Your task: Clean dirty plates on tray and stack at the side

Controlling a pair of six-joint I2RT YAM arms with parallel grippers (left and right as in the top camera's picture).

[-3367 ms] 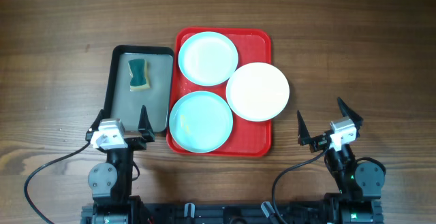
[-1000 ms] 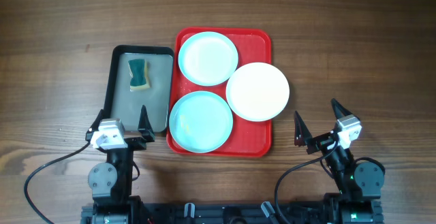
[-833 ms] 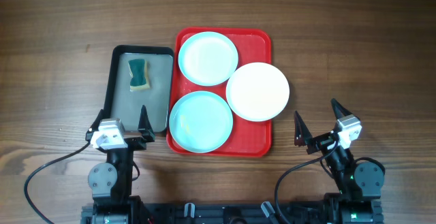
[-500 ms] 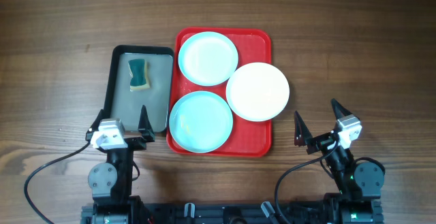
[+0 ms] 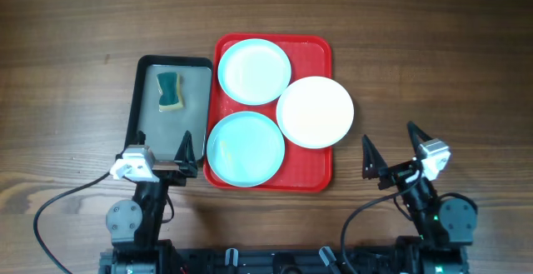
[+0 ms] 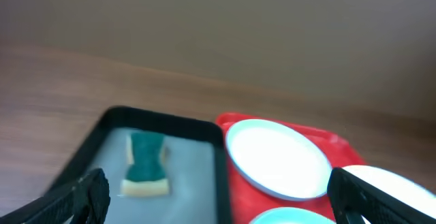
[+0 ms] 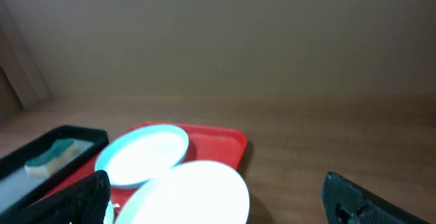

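The red tray (image 5: 319, 174) holds three plates: a mint-blue plate (image 5: 254, 71) at the back, a mint-blue plate (image 5: 245, 148) at the front, and a white plate (image 5: 315, 112) overhanging the tray's right rim. My left gripper (image 5: 164, 151) is open and empty, near the front left corner of the tray. My right gripper (image 5: 391, 151) is open and empty, right of the tray's front. The left wrist view shows the back plate (image 6: 276, 158). The right wrist view shows the white plate (image 7: 191, 193) and the back plate (image 7: 143, 154).
A black-rimmed grey tray (image 5: 147, 124) lies left of the red tray, with a green and yellow sponge (image 5: 170, 90) in its back part. The sponge also shows in the left wrist view (image 6: 146, 164). Bare wooden table lies right of the red tray.
My left gripper has shifted right, toward the red tray's front left corner. My right gripper has turned slightly. The plates have not moved.
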